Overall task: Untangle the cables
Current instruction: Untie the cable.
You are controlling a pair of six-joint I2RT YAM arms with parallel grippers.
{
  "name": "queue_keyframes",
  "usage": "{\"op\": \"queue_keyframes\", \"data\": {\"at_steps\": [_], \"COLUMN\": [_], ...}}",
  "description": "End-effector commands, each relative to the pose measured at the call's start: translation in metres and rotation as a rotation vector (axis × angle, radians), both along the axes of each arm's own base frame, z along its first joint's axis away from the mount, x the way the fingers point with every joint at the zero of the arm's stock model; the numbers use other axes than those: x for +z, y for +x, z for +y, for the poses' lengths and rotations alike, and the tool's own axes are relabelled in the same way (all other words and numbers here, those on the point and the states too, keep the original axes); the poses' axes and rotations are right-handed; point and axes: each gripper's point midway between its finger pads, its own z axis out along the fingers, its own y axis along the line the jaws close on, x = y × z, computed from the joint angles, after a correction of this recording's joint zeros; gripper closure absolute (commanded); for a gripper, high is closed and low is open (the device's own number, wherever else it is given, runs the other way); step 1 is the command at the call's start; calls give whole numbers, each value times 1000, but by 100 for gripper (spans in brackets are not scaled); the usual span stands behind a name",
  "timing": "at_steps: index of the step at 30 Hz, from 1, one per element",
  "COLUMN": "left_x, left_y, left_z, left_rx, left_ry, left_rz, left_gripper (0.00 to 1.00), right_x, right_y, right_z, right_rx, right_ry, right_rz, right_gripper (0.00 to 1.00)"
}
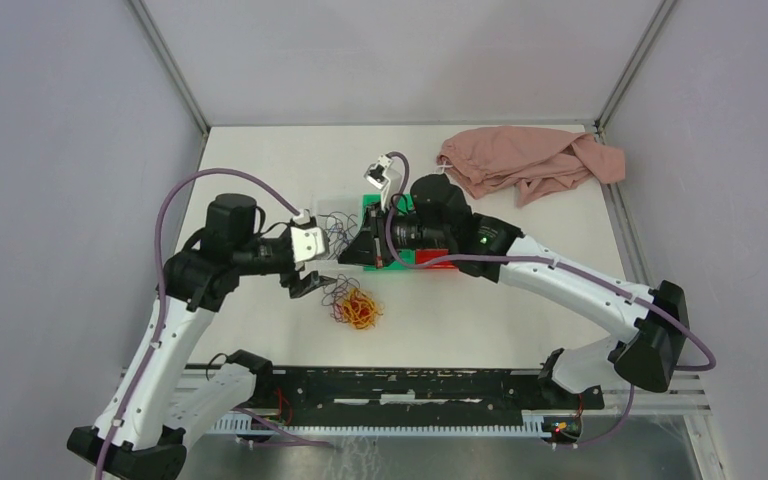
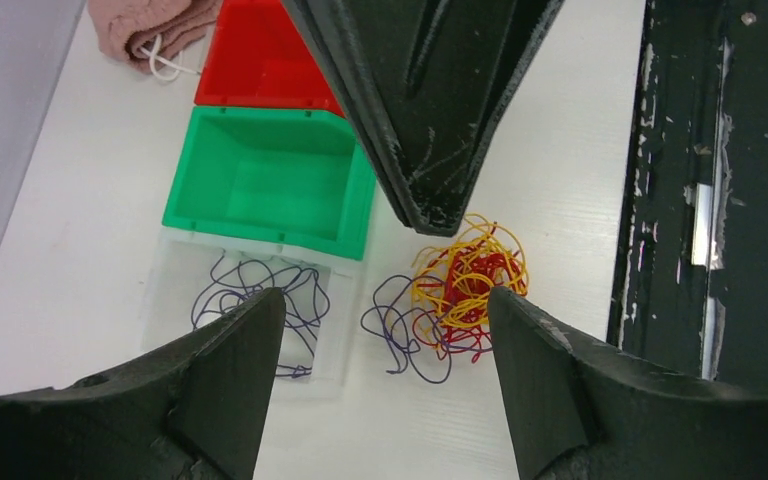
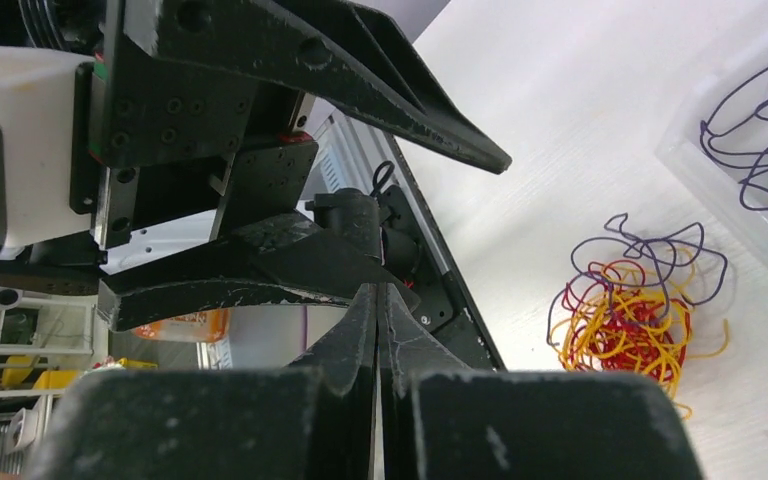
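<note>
Below the left gripper [image 2: 382,300], jaws stood wide and empty. Loose purple strands [image 2: 250,290] lay in the clear tray [image 2: 175,300] beneath one finger, with the tangle of cables [image 2: 465,285] just inside the other. Right gripper [image 2: 428,210], pinched shut on nothing visible, pointed at the left gripper's fingers. Best bet, I'd say: centre on the outlying purple loop [image 2: 390,335], pinch it alone, lift slowly.
</note>
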Motion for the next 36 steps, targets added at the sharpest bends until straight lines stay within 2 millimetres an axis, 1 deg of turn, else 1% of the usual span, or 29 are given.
{"op": "queue_keyframes", "data": {"at_steps": [1, 2, 3, 4, 5, 6, 8, 9, 11, 14, 16, 19, 22, 25, 29, 32, 36], "left_x": [-6, -12, -19, -25, -30, -36, -45, -50, -66, -94, -116, -151, -172, -185, -199, -204, -208], "left_y": [-17, -16, -17, -18, -17, -15, -9, -8, -7, -5, -7, -16, -18, -3, 8, 14, 21], "left_z": [4, 8, 10, 13, 15, 17, 20, 22, 25, 34, 41, 50, 53, 55, 57, 55, 52], "left_rx": [-98, -85, -81, -83, -81, -69, -25, -21, -36, -62, -87, -114, -116, -71, -58, -71, -78], "left_ry": [56, 75, 94, 111, 125, 137, 147, 158, 196, 283, 344, 419, 445, 454, 482, 491, 487], "left_rz": [-33, -30, -25, -34, -43, -48, -39, -35, -31, -44, -21, 89, 126, 72, 52, 48, 40], "left_gripper": [19, 18, 17, 16, 14, 13, 13, 13, 15, 17, 19, 20, 20, 20, 24, 29, 42], "right_x": [11, 2, -8, -21, -34, -49, -77, -88, -101, -111, -112, -110, -109, -108, -109, -109, -109], "right_y": [6, 9, 14, 18, 22, 27, 33, 34, 35, 34, 34, 33, 34, 35, 35, 36, 35], "right_z": [-4, -8, -14, -19, -24, -30, -38, -40, -43, -47, -50, -53, -57, -59, -58, -58, -57], "right_rx": [-38, -64, -92, -114, -136, -160, -186, -189, -201, -219, -229, -238, -253, -262, -267, -273, -277], "right_ry": [-14, -52, -96, -142, -189, -238, -317, -337, -353, -353, -350, -347, -343, -334, -327, -315, -304], "right_rz": [-53, -58, -68, -76, -83, -87, -67, -58, -47, -27, -25, -28, -33, -31, -22, -14, -4], "right_gripper": [98, 92, 79, 64, 52, 45, 39, 38, 37, 36, 36, 37, 37, 39, 42, 44, 46]}}
